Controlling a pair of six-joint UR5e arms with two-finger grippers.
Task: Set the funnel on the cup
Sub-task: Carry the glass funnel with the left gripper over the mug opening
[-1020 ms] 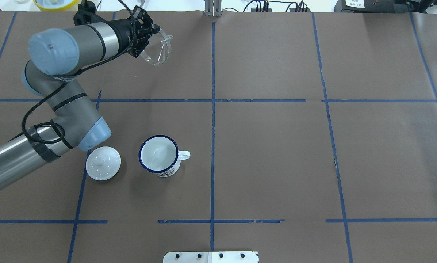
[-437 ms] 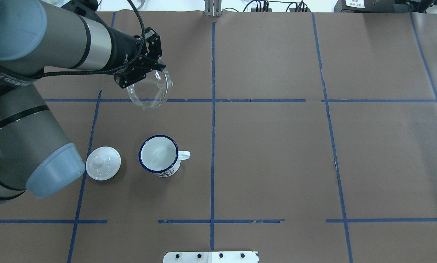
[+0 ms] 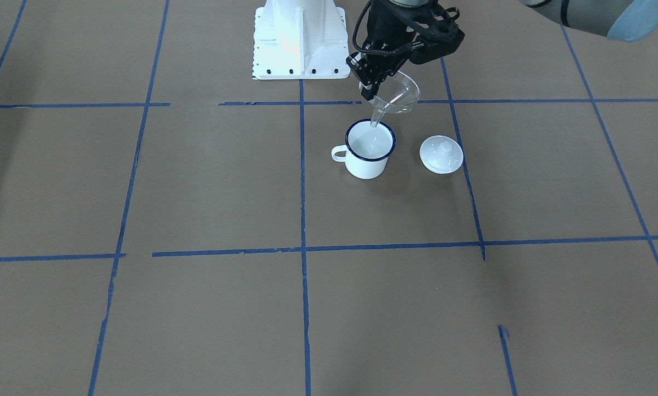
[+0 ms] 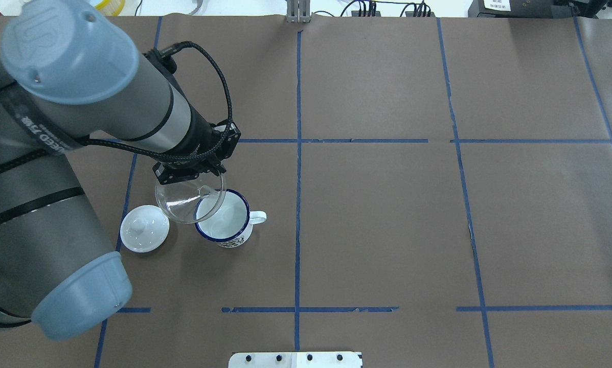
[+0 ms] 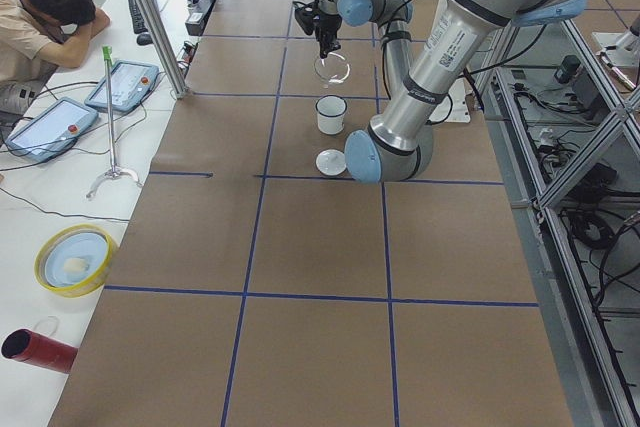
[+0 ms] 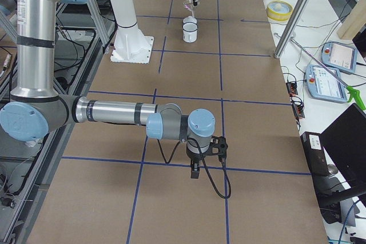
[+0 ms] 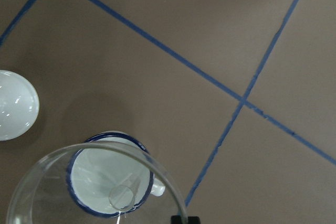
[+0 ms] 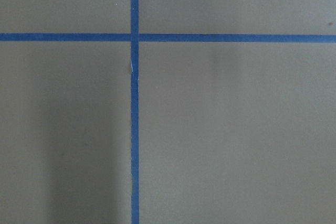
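The left gripper [image 4: 199, 174] is pinching the funnel [image 4: 185, 203] by its rim. The funnel is hanging tilted above the cup [image 4: 229, 217], toward ten o'clock in the overhead view, with its spout over the mouth and not seated. The cup's handle is pointing to three o'clock, and a white lid [image 4: 144, 228] is lying at nine. The arm's lettering is reading too blurred. The right gripper [image 6: 195, 171] is hanging over the table [image 4: 387, 214], and it is wide open.
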